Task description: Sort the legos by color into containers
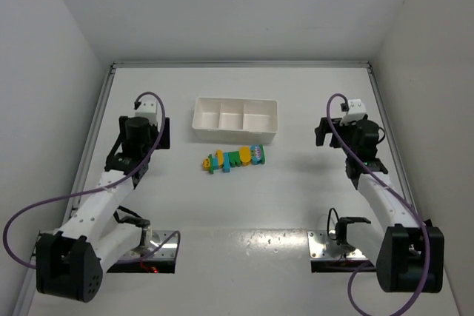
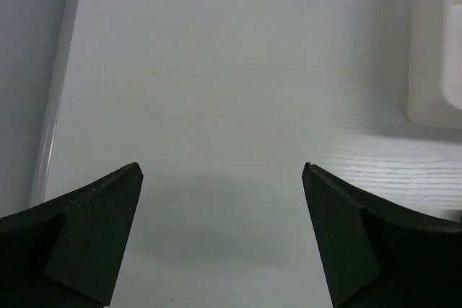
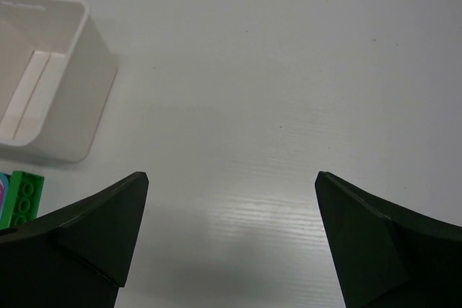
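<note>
Table: white tabletop (image 1: pixel 237 205).
Legos: yellow/green/cyan plastic bricks (image 1: pixel 234 158) lying mid-frame, just below white 3-compartment tray (image 1: pixel 233 135).
Arms: left gripper (image 2: pixel 222 167), right gripper (image 3: pixel 231 174) hanging released, flanking pile, prob. ready to reach.

A white table (image 1: pixel 244 205) sits between plain white walls (image 1: pixel 44 49), edged by what looks like metal rail (image 1: pixel 237 64).

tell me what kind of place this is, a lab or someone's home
Probably a robot lab test cell: a white table boxed in by plain white walls, a left arm and right arm bolted at its near edge, and a tray and legos set out.
</note>
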